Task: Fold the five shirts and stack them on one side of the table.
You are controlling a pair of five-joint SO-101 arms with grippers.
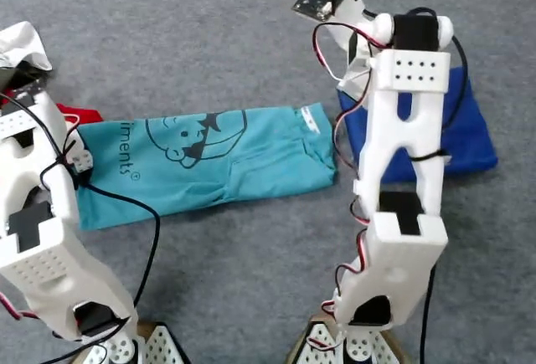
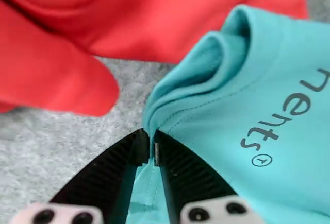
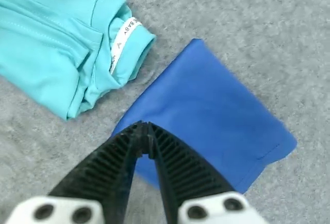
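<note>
Where its jaws meet, left pincer [image 2: 153, 149] clamps teal shirt [image 2: 247, 80] at a folded edge; red shirt [image 2: 129, 18] lies just beyond. Closed likewise, right pincer [image 3: 148, 144] has tips over blue shirt [image 3: 206, 110]; teal shirt's collar beyond, on grey desk [image 3: 258, 18].

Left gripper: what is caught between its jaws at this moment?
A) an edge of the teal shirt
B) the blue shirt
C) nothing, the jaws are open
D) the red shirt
A: in the left wrist view the left gripper is closed on a folded edge of the teal shirt, while the red shirt lies beyond it, outside the jaws.
</note>
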